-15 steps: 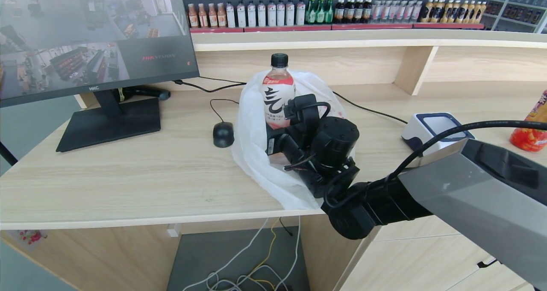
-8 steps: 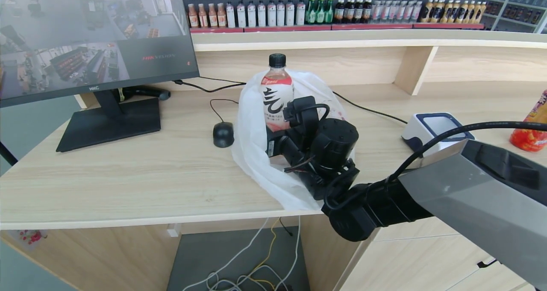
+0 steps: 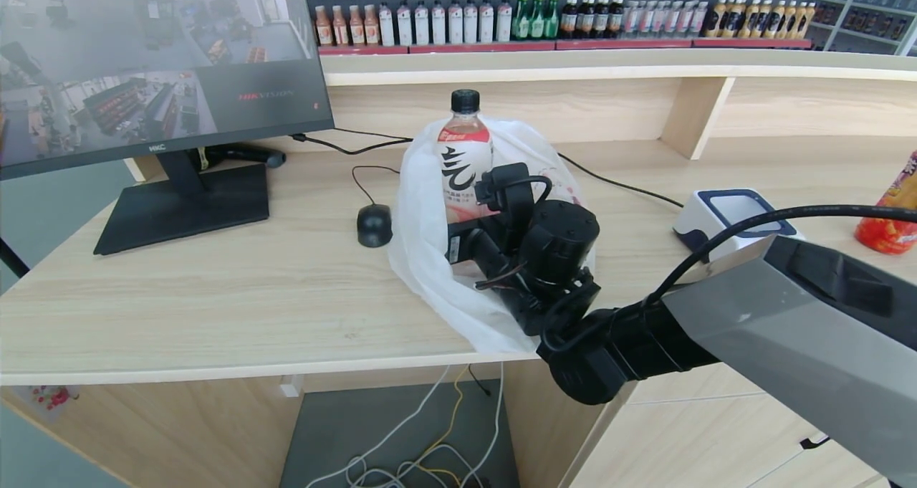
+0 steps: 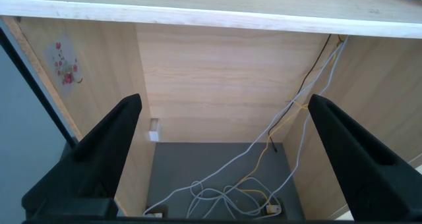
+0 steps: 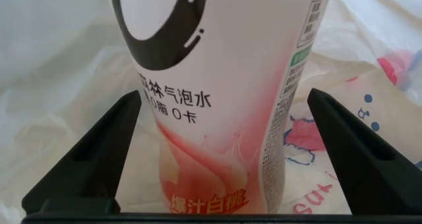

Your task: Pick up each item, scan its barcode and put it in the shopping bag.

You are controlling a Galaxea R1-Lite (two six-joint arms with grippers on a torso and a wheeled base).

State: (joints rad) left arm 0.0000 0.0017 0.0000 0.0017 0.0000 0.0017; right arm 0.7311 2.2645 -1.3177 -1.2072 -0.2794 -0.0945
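Observation:
A clear drink bottle [image 3: 464, 162] with a black cap and a white-and-pink label stands upright inside the white shopping bag [image 3: 423, 259] at the middle of the counter. My right gripper [image 3: 466, 236] is in the bag at the bottle's lower half. In the right wrist view the bottle [image 5: 217, 99] sits between the spread fingers [image 5: 99, 165] of the open right gripper [image 5: 224, 158], with bag plastic [image 5: 59, 85] behind it. My left gripper [image 4: 224, 158] hangs open below the counter's front edge, holding nothing.
A barcode scanner [image 3: 723, 219] sits right of the bag, and a red-orange packaged item [image 3: 892, 212] stands at the far right edge. A mouse [image 3: 374, 225] and a monitor [image 3: 143, 65] are on the left. Loose cables [image 4: 250, 184] hang under the counter.
The bottle shifted slightly left in the bag during the first half second, then stayed put. The right arm edged a little lower and left.

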